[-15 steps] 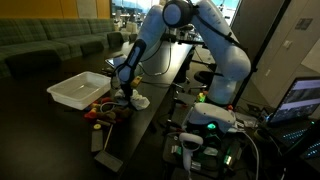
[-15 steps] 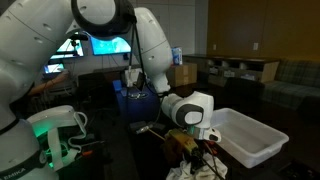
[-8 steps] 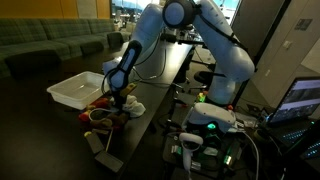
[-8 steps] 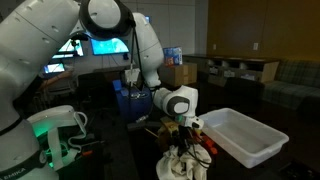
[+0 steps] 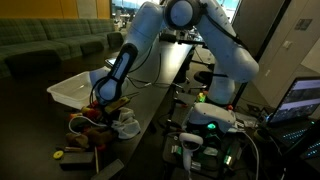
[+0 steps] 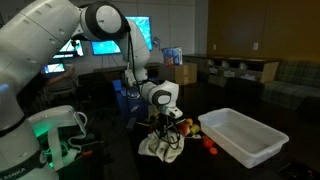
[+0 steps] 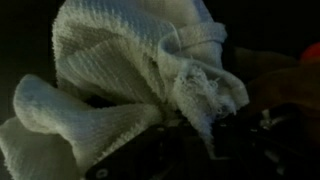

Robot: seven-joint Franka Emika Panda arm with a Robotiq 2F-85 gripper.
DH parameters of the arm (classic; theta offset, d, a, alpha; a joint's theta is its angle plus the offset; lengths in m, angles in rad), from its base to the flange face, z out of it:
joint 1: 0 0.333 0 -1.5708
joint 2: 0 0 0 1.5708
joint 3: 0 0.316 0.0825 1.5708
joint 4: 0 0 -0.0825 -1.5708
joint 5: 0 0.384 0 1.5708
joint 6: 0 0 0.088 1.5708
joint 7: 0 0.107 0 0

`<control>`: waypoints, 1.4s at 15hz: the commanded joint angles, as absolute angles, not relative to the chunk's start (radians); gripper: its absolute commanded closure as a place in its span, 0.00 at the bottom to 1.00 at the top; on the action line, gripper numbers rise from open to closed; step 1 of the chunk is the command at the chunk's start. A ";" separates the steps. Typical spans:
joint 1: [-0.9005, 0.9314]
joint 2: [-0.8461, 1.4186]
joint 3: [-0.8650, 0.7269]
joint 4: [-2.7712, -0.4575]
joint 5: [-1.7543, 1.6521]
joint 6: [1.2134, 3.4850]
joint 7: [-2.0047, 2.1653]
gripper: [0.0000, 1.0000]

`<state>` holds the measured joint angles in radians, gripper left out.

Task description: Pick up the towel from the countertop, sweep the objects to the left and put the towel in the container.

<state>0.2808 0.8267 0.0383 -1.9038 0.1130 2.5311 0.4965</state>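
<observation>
Towel (image 6: 157,149) sits bunched directly under the end effector (image 6: 165,124), clamped between its closed jaws.

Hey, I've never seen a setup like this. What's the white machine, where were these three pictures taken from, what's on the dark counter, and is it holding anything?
The white machine is a robot arm with a pincer at its tip. Two pictures come from cameras outside the robot, looking from different places. The blurry close-up comes from a camera on the arm's wrist. On the dark counter lie a few small coloured toys and an empty white tray. The pincer is shut on a pale knitted towel, which fills the close-up and bunches down onto the counter beside the toys.
</observation>
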 commanded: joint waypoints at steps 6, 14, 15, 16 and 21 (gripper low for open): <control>0.343 0.799 0.170 -1.986 0.210 2.744 0.455 0.94; 0.144 0.684 0.162 -2.236 0.181 2.741 0.185 0.94; 0.122 0.675 0.140 -2.266 0.171 2.757 0.159 0.94; 0.089 0.655 0.123 -2.288 0.166 2.743 0.131 0.94; 0.015 0.695 -0.012 -2.258 0.128 2.754 0.099 0.94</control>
